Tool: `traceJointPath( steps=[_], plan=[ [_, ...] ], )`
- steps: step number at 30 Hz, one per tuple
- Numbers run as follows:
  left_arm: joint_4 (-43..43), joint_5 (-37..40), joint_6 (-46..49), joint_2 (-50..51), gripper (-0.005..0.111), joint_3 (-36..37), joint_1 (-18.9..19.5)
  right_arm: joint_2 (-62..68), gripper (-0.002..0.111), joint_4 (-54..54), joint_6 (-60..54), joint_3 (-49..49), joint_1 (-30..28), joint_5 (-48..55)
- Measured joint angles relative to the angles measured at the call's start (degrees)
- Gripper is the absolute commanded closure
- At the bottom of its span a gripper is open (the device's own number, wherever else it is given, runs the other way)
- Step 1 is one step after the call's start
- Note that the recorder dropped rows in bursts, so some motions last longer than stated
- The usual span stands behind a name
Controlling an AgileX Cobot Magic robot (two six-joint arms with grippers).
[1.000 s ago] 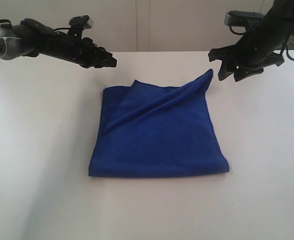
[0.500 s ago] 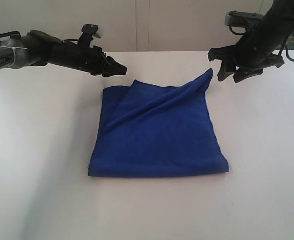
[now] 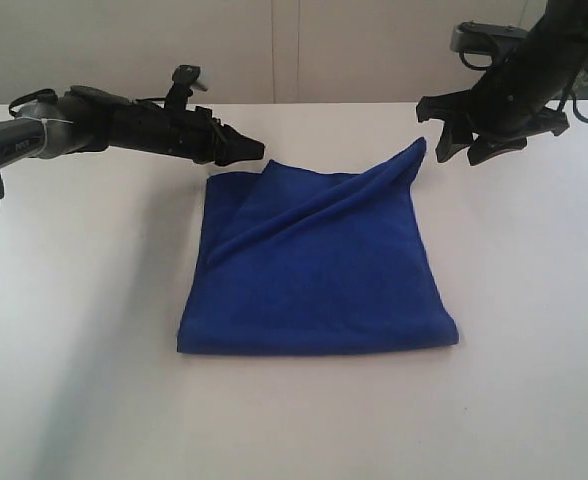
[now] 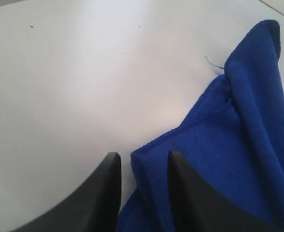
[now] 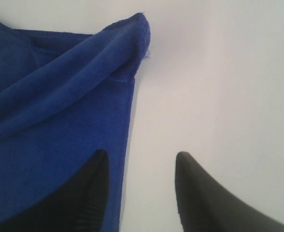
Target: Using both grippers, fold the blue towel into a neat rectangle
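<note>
Blue towel (image 3: 314, 270), exterior view: it lies in the middle of the white table (image 3: 84, 350), already doubled into a compact, nearly square block. The near edge is a clean fold and the sides run fairly straight. The top layer sits askew: a diagonal ridge crosses it toward the far right corner, which stands up in a peak. The left gripper (image 3: 252, 152) is low at the far left corner. The right gripper (image 3: 462, 148) hangs above the table just beside the peaked corner, touching nothing.

Left wrist view: the two black fingers (image 4: 108, 193) stand apart, and the towel's corner edge (image 4: 149, 188) rises into the gap between them. A sliver of bare table shows between one finger and the cloth, so I read these jaws as open around the corner, not yet pinching it. A loose thread sticks out further along the hem.

Right wrist view: jaws spread wide and empty. One finger (image 5: 91, 188) is over the towel's side edge (image 5: 60, 111), the other over bare table (image 5: 219, 72). The peaked corner lies ahead of them.

Judgement: the main fold looks done. What remains is tidying, meaning flattening the ridge and squaring the far corners, and perhaps one further fold. Neither arm holds cloth yet.
</note>
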Motion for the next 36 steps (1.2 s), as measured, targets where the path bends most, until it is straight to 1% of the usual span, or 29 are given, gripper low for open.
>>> traceJointPath(
  steps=[8,14,19,24,30,36],
  plan=[
    [-0.3,1.0,4.4,2.3,0.072,0.0,0.0,0.0,0.066,0.0,0.0,0.0,0.0,-0.9],
    [-2.8,1.4,7.6,2.4,0.072,0.0,0.0,0.0,0.066,0.0,0.0,0.0,0.0,-1.0],
    [-3.2,-0.6,10.0,2.4,0.072,0.0,-0.5,0.0,0.066,0.0,0.0,0.0,0.0,-1.1],
    [-3.3,-0.6,10.8,2.4,0.072,0.0,-0.7,0.0,0.066,0.0,0.0,0.0,0.0,-1.1],
    [-3.4,1.6,12.8,2.4,0.072,0.0,-0.7,0.0,0.066,0.0,0.0,0.0,0.0,-1.1],
    [-3.9,1.7,13.9,2.6,0.072,0.0,-0.8,0.0,0.066,0.0,0.0,0.0,0.0,-1.2]
  ],
)
